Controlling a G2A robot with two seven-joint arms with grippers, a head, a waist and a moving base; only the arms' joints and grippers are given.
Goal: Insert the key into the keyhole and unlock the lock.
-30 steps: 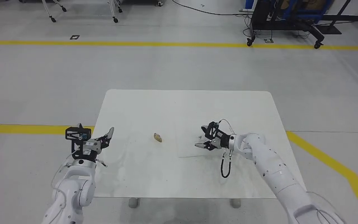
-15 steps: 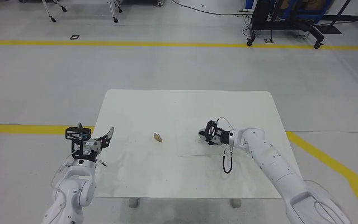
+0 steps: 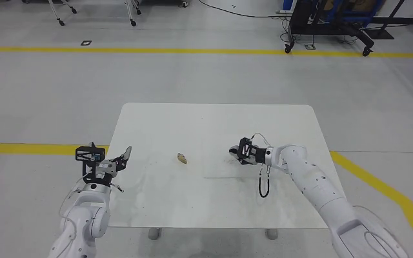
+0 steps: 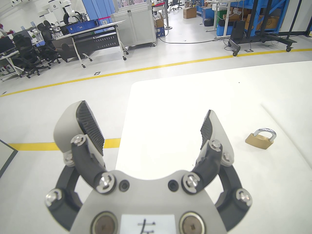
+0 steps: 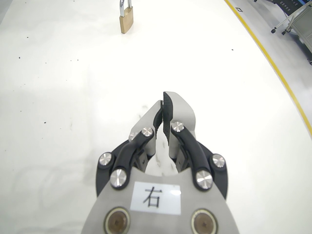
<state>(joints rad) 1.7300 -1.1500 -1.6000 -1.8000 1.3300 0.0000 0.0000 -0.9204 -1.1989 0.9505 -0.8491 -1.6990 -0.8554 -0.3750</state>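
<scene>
Padlock: the brass padlock (image 3: 182,158) stood upright on the white table (image 3: 213,122), a bit left of the middle, with nothing touching it. Its steel shackle looked closed as far as I could tell.

Left claw: the left gripper (image 4: 146,113) hung out past the table's left edge, over the floor. It was spread wide with nothing between the ribbed pads (image 4: 89,125). The padlock sat well off from it, further in on the tabletop.

Right claw: the right gripper (image 5: 163,98) was low over the table, right of centre, and pointed toward the padlock but well apart from it. The two fingers were pressed together pad to pad at the tips. Honestly couldn't make out whether anything thin was pinched in there, nothing stuck out.

Key: couldn't spot it, so no call on where it was.

Table surface: a few tiny dark specks (image 5: 45,122) were scattered over the white top around the right claw.

Floor: a yellow line (image 3: 193,49) ran across the grey floor beyond the far edge of the table.
</scene>
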